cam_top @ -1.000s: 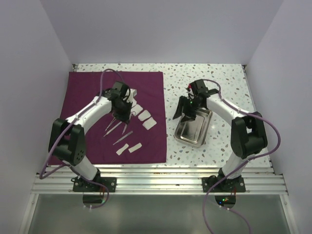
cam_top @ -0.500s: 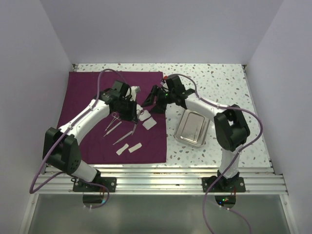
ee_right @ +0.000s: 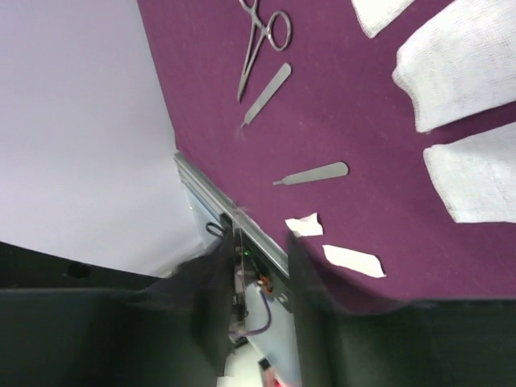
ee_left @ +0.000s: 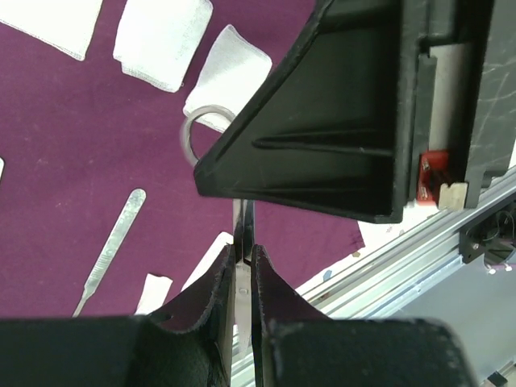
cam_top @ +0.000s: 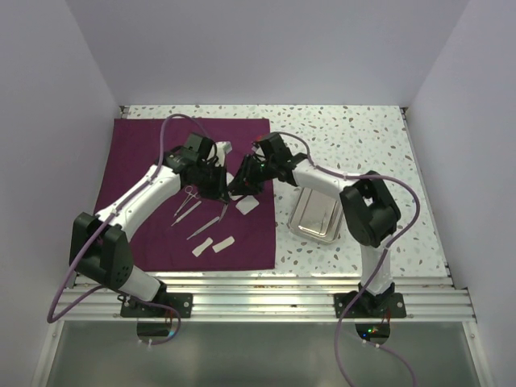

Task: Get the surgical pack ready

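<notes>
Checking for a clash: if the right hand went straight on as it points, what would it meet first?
Probably the scissors held in the left hand, close before the right hand; past them, the maroon cloth. Depth is unclear.

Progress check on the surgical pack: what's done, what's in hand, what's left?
Done: the cloth lies spread flat, with tools and gauze laid out on it. In hand: the left pincer grips the scissors above the cloth, and the right pincer is close beside it, open. Left: the tray sits off the cloth and looks empty, and nothing is wrapped.
</notes>
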{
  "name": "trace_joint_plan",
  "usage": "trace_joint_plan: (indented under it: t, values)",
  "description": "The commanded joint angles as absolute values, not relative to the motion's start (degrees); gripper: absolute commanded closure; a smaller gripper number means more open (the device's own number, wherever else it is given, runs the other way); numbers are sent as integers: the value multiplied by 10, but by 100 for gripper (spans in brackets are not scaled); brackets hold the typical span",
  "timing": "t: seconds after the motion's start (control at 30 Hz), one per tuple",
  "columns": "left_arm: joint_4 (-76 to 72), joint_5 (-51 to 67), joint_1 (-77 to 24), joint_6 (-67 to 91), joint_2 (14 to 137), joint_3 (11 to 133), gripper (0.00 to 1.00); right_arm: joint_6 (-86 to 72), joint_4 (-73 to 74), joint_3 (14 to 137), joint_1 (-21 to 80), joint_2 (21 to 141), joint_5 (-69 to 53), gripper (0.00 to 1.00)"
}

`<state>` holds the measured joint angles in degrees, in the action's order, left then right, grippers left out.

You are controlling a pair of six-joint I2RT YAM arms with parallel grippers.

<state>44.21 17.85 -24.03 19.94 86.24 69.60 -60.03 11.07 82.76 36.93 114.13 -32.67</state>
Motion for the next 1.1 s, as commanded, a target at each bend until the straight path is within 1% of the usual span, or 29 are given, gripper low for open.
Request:
trace_joint_plan:
  t: [0.0,0.03,0.07,0.1,0.13,0.17,0.2,0.27,0.3,0.37,0.4,0.47,0.5,0.53,0.6,0.73,0.8,0.83,0.93,0.97,1.07]
  values:
    - [420,190,-242,199,861,712,100,-606,98,853,372,1143,-345,79]
    - [422,188,-242,196,865,715,100,-603,101,853,370,1142,-345,85]
    - [426,179,-242,193,868,722,95,-591,114,853,368,1140,-341,92]
    - [435,171,-239,187,870,727,83,-583,123,853,364,1136,-340,100]
    - [437,164,-236,184,871,729,70,-572,135,852,355,1133,-338,100]
    - [439,143,-232,180,869,733,50,-559,171,851,348,1128,-332,100]
    - [441,131,-226,177,868,733,43,-523,194,853,341,1122,-316,100]
    - [446,110,-193,158,867,732,37,-465,267,846,312,1100,-296,100]
    - [447,101,-166,151,868,733,37,-449,287,839,300,1091,-277,100]
    - [447,66,-140,123,876,731,37,-405,349,811,251,1058,-256,100]
    - [449,48,-121,106,882,733,38,-387,372,803,232,1044,-222,100]
    - [451,2,-109,91,908,737,42,-332,413,776,186,1008,-189,100]
    - [450,-23,-104,84,917,737,42,-317,423,768,173,999,-177,100]
    - [444,-41,-104,79,931,736,45,-305,431,761,154,993,-156,100]
    - [431,-54,-98,76,947,726,45,-282,456,748,139,988,-147,100]
    - [415,-75,-90,76,996,722,49,-273,447,713,105,979,-134,100]
    - [416,-83,-90,69,1011,725,53,-255,460,718,95,997,-127,96]
    - [417,-95,-90,68,1026,727,58,-249,465,722,92,1001,-122,94]
    - [416,-91,-90,59,1035,732,59,-236,465,722,86,1011,-126,84]
    - [413,-88,-90,59,1038,733,60,-235,461,722,86,1012,-129,79]
    - [414,-76,-90,59,1044,730,61,-234,458,718,86,1015,-136,70]
